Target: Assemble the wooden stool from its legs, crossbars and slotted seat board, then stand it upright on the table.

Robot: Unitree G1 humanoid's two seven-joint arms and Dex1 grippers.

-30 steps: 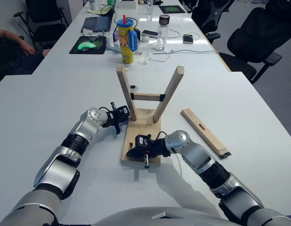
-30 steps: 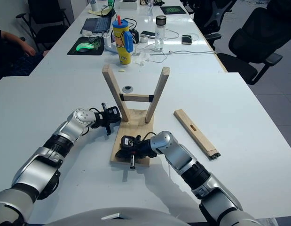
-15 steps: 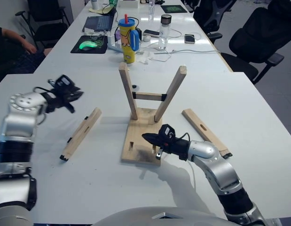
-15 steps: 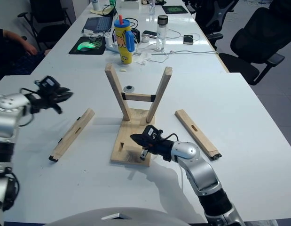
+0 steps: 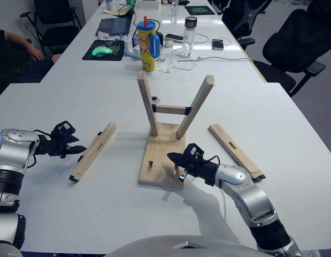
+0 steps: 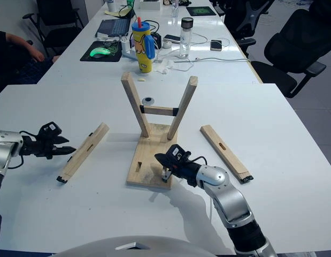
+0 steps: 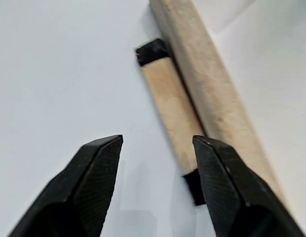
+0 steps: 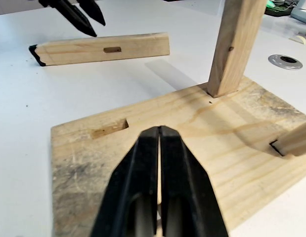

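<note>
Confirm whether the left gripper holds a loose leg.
No; the left gripper is open, and the nearby leg lies on the table.

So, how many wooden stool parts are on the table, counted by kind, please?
Upright legs: 2
Loose legs: 2
Crossbars, one fitted, one loose: 2
Seat board: 1
Total: 7

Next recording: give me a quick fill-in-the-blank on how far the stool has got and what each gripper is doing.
1. The seat board has ___ legs standing in it, joined by a crossbar.
2. The left gripper is ___ beside a loose leg lying on the table.
3. The right gripper is ___ just above the seat board.

Missing words: two; open; shut
</note>
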